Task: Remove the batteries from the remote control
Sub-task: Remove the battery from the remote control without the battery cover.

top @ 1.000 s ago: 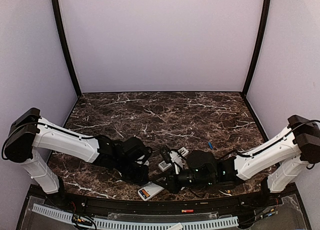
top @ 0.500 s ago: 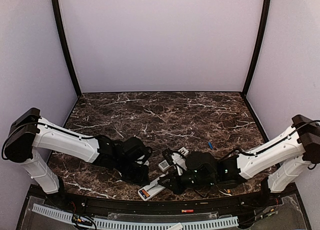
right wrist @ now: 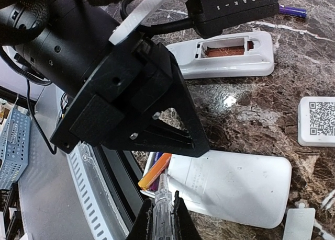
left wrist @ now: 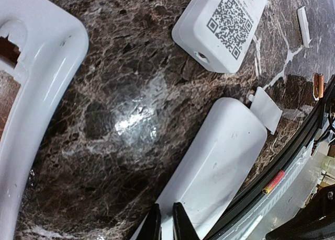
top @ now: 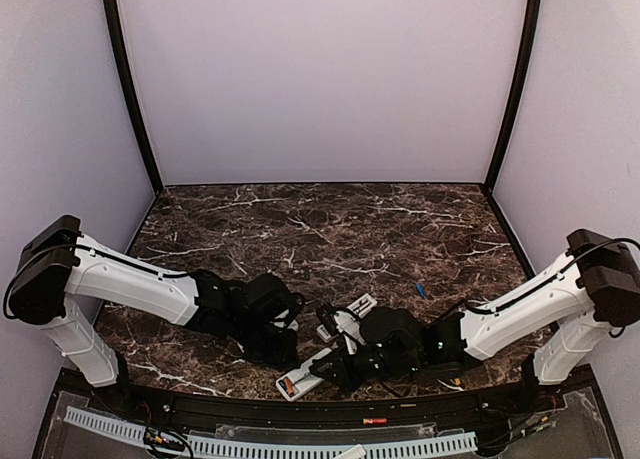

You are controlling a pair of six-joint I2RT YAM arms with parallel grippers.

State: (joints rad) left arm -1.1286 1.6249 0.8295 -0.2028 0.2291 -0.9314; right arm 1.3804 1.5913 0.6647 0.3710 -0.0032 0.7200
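Observation:
A white remote (top: 305, 375) lies near the table's front edge, its battery bay open at the near end. The right wrist view shows an orange battery (right wrist: 155, 170) in that bay with a purple one beside it. My right gripper (right wrist: 162, 213) is shut on a clear pointed tool (right wrist: 162, 195) whose tip touches the orange battery. My left gripper (left wrist: 166, 219) has its fingers together, pressed down on the remote's back (left wrist: 214, 167). My right gripper (top: 327, 364) and left gripper (top: 283, 351) meet over the remote in the top view.
A second white remote (right wrist: 225, 54) with an open bay lies beyond. A white QR-coded box (right wrist: 316, 122), a loose white cover (right wrist: 298, 224), a purple battery (right wrist: 291, 11) and two orange batteries (left wrist: 317, 86) lie around. The table's front rail (top: 330, 411) is close.
My right arm has lowered over the remote, bringing the tool tip to the open bay. The left arm has stayed put.

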